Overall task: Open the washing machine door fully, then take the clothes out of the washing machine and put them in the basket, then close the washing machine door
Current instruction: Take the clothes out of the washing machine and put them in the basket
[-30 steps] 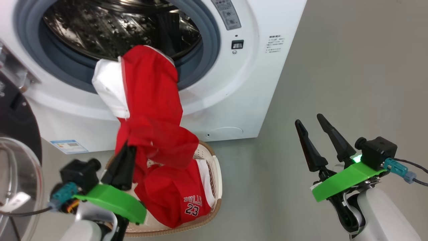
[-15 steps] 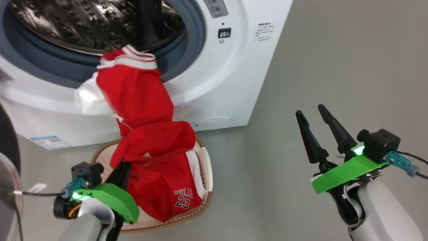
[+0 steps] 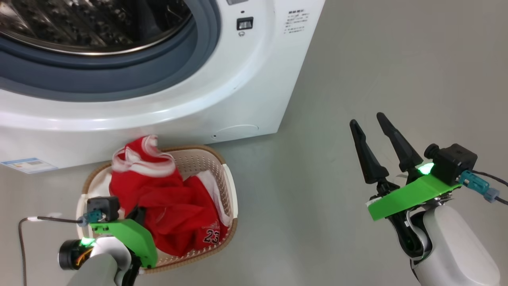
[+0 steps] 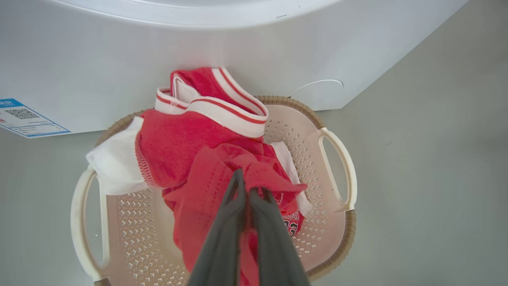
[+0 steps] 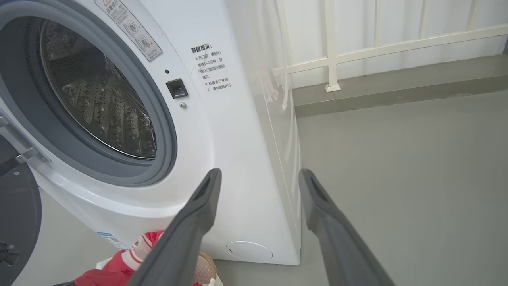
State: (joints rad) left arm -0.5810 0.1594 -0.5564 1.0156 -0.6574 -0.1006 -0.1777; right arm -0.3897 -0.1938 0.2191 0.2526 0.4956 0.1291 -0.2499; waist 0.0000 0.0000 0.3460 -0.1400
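A smooth grey floor (image 3: pixel 337 79) runs under everything. In the right wrist view, a white railing (image 5: pixel 329 47) lines a pale wall at the upper right, and the black washing machine door (image 5: pixel 16 222) hangs open at the left edge. In the head view, the white washing machine (image 3: pixel 238 91) fills the upper left, its steel drum ringed by a grey-blue seal, with a blue label (image 3: pixel 27 165) at its lower left. Below it, the cream perforated basket (image 3: pixel 198 161), brown-rimmed, sits just beside the machine's front. It holds the clothes (image 3: pixel 170 206): bright red, white-trimmed, one marked 23. The left end effector (image 4: pixel 248 184) is clamped on a red fold over the basket. At lower right, the right end effector (image 3: pixel 366 119) stands spread wide and empty. There is one machine, one basket and two end effectors; I cannot tell how many garments.
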